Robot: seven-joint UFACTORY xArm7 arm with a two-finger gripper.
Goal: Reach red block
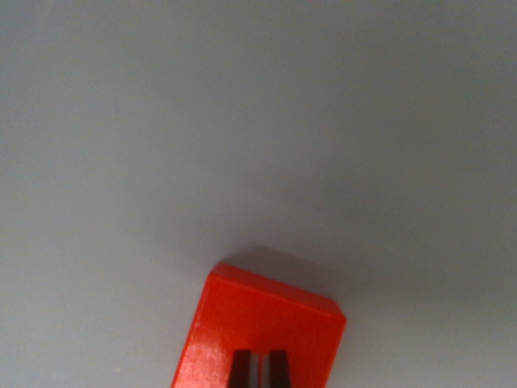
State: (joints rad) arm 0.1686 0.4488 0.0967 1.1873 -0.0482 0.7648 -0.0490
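A red block [262, 327] sits on a plain grey tabletop [242, 121] directly beneath the claw [259, 368], whose two dark fingertips appear nearly closed just above the block's top face.

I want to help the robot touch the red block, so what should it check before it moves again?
1. Block in view: ok. The red block sits at the bottom of the wrist view, partly cut off by the edge.
2. Fingertips in view: ok. Two dark tips of the gripper show at the bottom edge, in front of the block.
3. Tips lined up with block: ok. They lie over its near face, near its middle.
4. Tips touching block: cannot tell from this one view.
5. Jaws open or shut: cannot tell. Only a thin gap shows between the tips.
6. Nothing else on the table close by: ok in the part shown.
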